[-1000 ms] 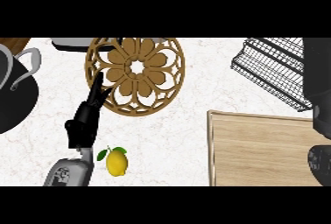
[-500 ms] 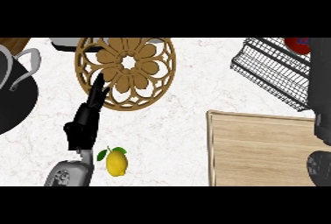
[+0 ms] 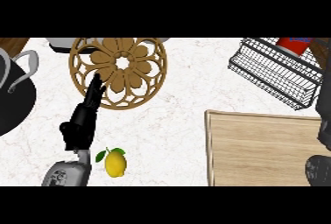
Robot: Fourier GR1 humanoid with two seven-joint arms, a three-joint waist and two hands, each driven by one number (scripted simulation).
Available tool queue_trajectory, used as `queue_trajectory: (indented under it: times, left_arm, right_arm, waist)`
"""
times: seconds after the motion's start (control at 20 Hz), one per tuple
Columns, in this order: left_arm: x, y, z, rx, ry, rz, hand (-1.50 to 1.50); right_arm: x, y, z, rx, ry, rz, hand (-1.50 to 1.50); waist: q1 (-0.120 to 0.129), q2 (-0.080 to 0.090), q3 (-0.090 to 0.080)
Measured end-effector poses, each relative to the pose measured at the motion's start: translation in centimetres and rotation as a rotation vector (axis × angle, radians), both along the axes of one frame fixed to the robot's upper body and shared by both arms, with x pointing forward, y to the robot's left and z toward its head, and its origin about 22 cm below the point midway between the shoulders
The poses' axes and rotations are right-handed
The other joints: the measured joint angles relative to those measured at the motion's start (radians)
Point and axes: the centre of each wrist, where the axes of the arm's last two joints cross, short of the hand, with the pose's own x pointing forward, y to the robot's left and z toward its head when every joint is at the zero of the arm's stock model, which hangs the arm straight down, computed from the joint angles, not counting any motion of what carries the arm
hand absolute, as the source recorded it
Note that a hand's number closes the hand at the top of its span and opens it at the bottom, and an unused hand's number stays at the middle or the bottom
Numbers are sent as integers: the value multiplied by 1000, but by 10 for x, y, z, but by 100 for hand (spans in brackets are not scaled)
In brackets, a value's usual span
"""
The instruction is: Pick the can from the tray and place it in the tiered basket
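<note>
A: Where is the can (image 3: 294,45)?

B: At the top right, over the far side of the wire tiered basket (image 3: 275,72), well away from the wooden tray (image 3: 265,148). Whether it sits inside the wires or hangs above them, I cannot tell.

A: What could go wrong?

B: I see 2 risks. If it is let go while over the rim, it could catch the wire edge and tip out onto the counter (image 3: 187,100). And a smooth round can that lands on its side will likely roll.

A: Who holds it?

B: Only a dark stretch of the right arm (image 3: 323,124) runs up the right edge. The right hand is cut off there, so I cannot tell its state.

A: And the left hand (image 3: 84,118)?

B: Straight fingers pressed together, holding nothing, tips over the edge of the carved wooden trivet (image 3: 123,65), with a lemon (image 3: 115,163) just beside its forearm.

A: How does the can look?

B: Red with a blue band, seemingly leaning a little. Only part of it shows.
</note>
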Motion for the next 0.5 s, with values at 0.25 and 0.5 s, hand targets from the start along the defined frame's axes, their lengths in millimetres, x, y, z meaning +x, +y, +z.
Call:
queue_trajectory:
  times: [0.25,0.5]
  left_arm:
    - [1,9,0,7,16,23,0]
    - [-6,12,-7,2,30,40,0]
  right_arm:
    - [-32,-6,4,19,-140,-91,-150]
    - [-85,-12,1,60,-291,-149,-150]
  waist:
    - [-25,-10,0]
    - [-46,-20,0]
